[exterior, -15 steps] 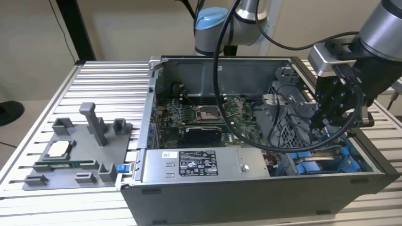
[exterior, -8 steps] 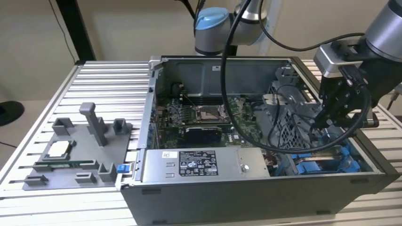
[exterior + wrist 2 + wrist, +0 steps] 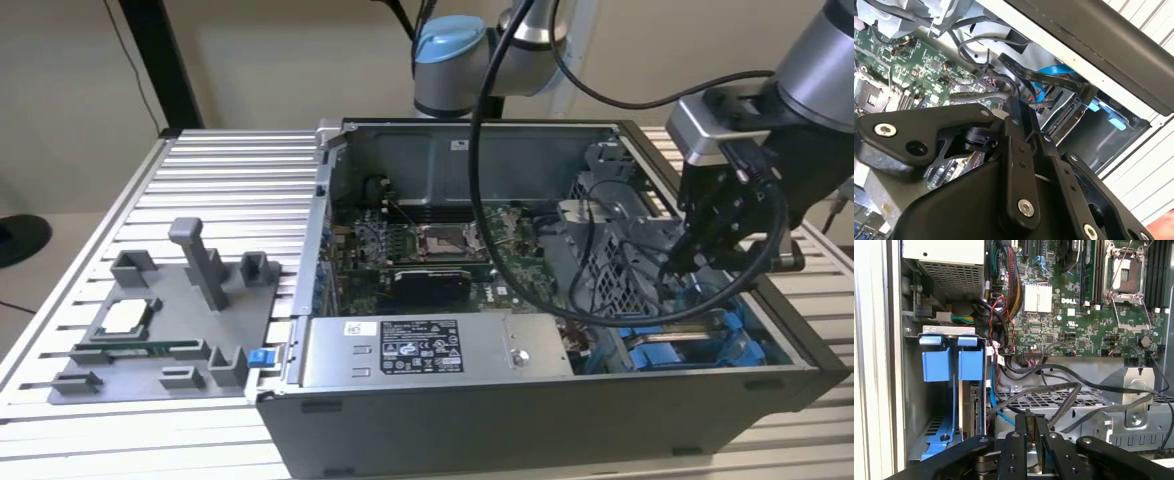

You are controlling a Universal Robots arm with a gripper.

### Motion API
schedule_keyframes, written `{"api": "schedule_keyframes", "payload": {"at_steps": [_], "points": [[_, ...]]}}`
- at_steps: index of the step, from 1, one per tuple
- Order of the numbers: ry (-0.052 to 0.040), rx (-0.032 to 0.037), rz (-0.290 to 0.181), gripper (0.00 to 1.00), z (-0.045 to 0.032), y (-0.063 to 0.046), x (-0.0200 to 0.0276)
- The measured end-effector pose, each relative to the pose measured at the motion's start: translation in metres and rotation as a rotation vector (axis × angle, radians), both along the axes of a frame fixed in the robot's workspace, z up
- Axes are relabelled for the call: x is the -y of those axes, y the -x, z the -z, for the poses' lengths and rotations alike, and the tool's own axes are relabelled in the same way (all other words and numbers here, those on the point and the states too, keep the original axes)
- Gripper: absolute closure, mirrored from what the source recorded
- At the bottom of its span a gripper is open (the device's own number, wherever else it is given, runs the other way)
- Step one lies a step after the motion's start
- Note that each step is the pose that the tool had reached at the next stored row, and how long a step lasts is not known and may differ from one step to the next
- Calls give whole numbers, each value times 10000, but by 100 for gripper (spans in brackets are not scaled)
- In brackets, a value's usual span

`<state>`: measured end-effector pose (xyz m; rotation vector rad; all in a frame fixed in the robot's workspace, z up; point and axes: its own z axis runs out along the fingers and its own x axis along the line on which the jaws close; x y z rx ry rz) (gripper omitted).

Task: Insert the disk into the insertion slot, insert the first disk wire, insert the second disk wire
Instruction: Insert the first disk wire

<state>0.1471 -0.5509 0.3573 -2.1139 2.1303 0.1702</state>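
**Open computer case (image 3: 534, 425) on the slotted table (image 3: 227, 190).** In the exterior view the gripper (image 3: 694, 258) hangs inside the case at about three o'clock. It is above the insertion slot (image 3: 674, 345), whose blue rails lie at about four o'clock. In the first wrist view the gripper (image 3: 1034, 432) has its fingers drawn together. We cannot tell whether they pinch one of the black wires (image 3: 1066, 390) running just beside them. We take the dark upright slab between the blue rails and the metal wall to be the disk (image 3: 974, 412), already seated in the slot.

**Handling, as we judge it.** The disk is dense, stiff and sensitive to shock, and is best held by its plastic carrier, away from the connector edge. The wires are limp and springy. Only their plugs are stiff enough to hold and push, and these are small and easily skewed.

**Views.** The exterior view supplies the setting: the power-supply box (image 3: 400, 350) at six o'clock and the grey parts tray (image 3: 147, 330) at nine o'clock. The first wrist view adds the fingers and the depth of the slot. The second wrist view adds a flat black cable (image 3: 1046, 76) crossing near the slot's mouth.
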Motion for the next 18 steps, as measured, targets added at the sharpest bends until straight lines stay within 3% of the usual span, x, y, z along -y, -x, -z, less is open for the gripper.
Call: {"api": "schedule_keyframes", "payload": {"at_steps": [3, 7, 12, 18], "points": [[-3, -30, 0, 100, 14, -14, 11], [-16, -45, 0, 100, 4, -14, 84], [0, -45, 0, 100, -34, -11, 229], [38, -47, 0, 100, -36, -10, 454]]}}
